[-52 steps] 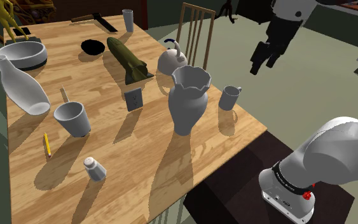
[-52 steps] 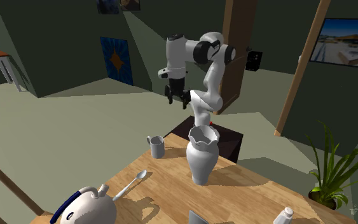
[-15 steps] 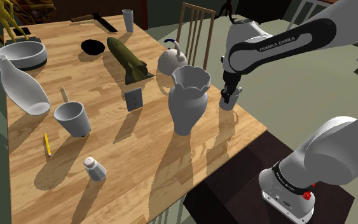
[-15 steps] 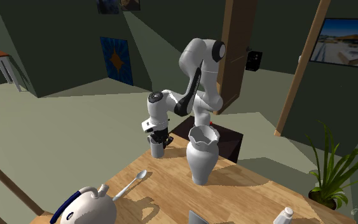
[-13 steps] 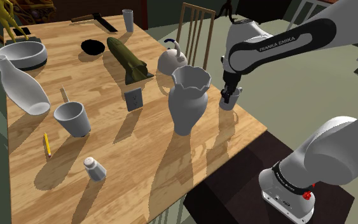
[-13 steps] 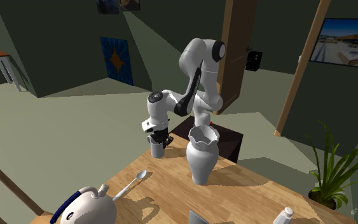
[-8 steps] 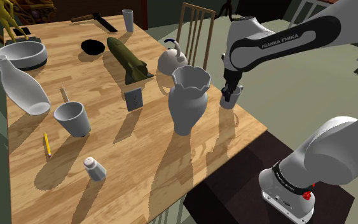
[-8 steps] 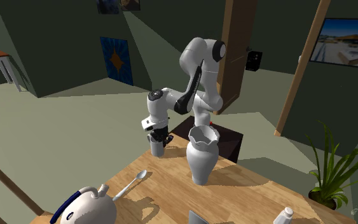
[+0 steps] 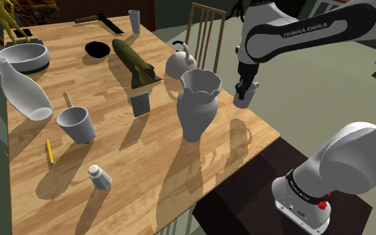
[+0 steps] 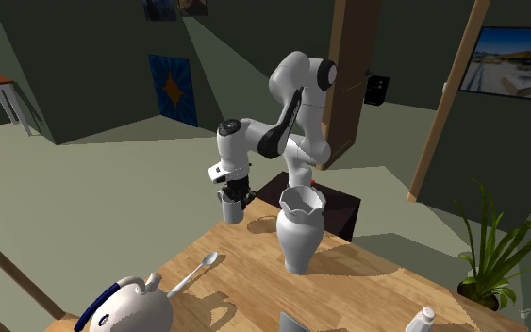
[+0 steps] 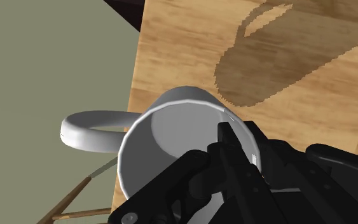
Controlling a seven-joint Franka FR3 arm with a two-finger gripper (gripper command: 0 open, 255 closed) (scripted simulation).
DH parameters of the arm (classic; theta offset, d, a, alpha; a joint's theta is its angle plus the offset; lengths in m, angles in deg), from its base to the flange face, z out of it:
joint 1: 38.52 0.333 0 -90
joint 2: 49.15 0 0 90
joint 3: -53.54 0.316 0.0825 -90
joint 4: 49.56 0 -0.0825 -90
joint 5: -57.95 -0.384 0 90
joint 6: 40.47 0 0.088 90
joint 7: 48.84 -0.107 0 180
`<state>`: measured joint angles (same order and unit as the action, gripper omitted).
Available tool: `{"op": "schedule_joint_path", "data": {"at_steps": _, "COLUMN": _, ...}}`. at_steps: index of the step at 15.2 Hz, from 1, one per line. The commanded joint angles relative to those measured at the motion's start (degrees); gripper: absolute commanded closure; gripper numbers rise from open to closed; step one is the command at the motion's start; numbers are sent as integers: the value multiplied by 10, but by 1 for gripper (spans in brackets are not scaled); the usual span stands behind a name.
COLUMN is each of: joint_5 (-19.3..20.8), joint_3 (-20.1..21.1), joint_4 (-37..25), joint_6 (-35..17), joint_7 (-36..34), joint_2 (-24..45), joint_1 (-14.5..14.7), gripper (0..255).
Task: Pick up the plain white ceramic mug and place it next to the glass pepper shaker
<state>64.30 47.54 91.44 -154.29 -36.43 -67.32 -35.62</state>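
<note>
We see a wide wooden surface point(image 9: 106, 87) crowded with crockery, and the white arm point(image 9: 300, 32) arches over its corner nearest the stand. The biggest piece near that corner is a tall pale vase point(image 9: 198, 107) with a scalloped rim, standing upright on the wood. Just off the vase, to the shoulder view's right, the black end effector point(image 9: 247, 85) points downward. Its fingers are closed onto the wall of the mug point(image 9: 244, 95), which it has firmly in its grip. In the wrist view one finger point(image 11: 231, 137) lies inside the rim and the other is pressed against the outside, so the wall is pinched between them. The mug hangs clear of the surface above its edge, and its shadow point(image 9: 241, 137) falls on the wood below. It is a plain, unmarked cup, drawn pale grey-white, with straight sides, a thin round rim and an empty interior. A single loop handle point(image 11: 93, 126) sticks out on the side away from the fingers, over the olive floor. It hangs roughly upright, mouth toward the hand. The smallest thing we note is the pepper shaker point(image 9: 99, 176), a little clear body with a white cap. It stands well apart from the mug, near the surface's front edge at the shoulder view's lower left.
</note>
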Motion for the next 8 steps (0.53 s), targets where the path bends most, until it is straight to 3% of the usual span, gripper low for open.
{"op": "schedule_joint_path", "data": {"at_steps": 1, "joint_5": 0, "joint_3": 0, "joint_4": -9, "joint_6": 17, "joint_7": 1, "joint_2": -8, "joint_1": 0, "gripper": 255}}
{"op": "schedule_joint_path", "data": {"at_steps": 8, "joint_5": -2, "joint_3": 3, "joint_4": -47, "joint_6": 74, "joint_7": 4, "joint_2": -28, "joint_1": 0, "gripper": 255}}
